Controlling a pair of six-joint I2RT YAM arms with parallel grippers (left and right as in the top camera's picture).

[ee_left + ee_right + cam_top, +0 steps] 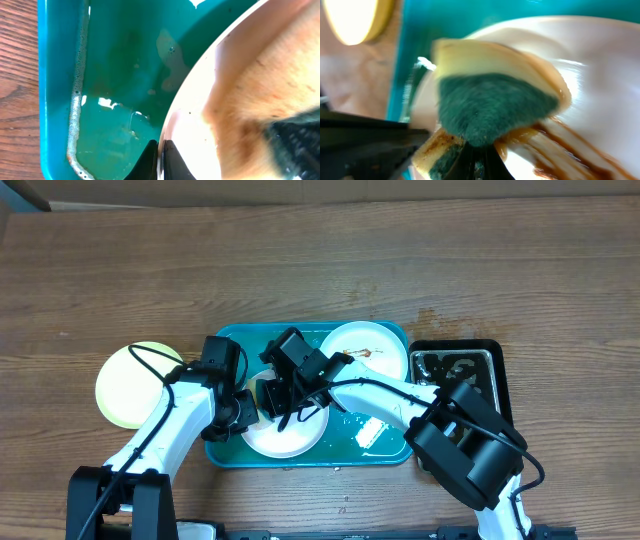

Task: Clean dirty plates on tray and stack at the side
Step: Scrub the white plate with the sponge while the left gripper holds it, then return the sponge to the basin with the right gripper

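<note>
The teal tray (pixel 225 455) holds two white plates. The near plate (pixel 290 442) sits at the tray's front left; my left gripper (pixel 247 408) is shut on its rim (pixel 161 150). My right gripper (pixel 295 385) is shut on a yellow and green sponge (pixel 490 100) that presses on this plate (pixel 600 80), with brown smears across it. The second white plate (pixel 365 352) with a brown smear lies at the tray's back right. The pale yellow-green plate (pixel 130 385) lies on the table left of the tray; it also shows in the right wrist view (pixel 355 20).
A black tray (pixel 470 370) with metal parts stands right of the teal tray. A patch of glare shows on the teal tray near its front right. Soapy water lines the tray floor (pixel 115 100).
</note>
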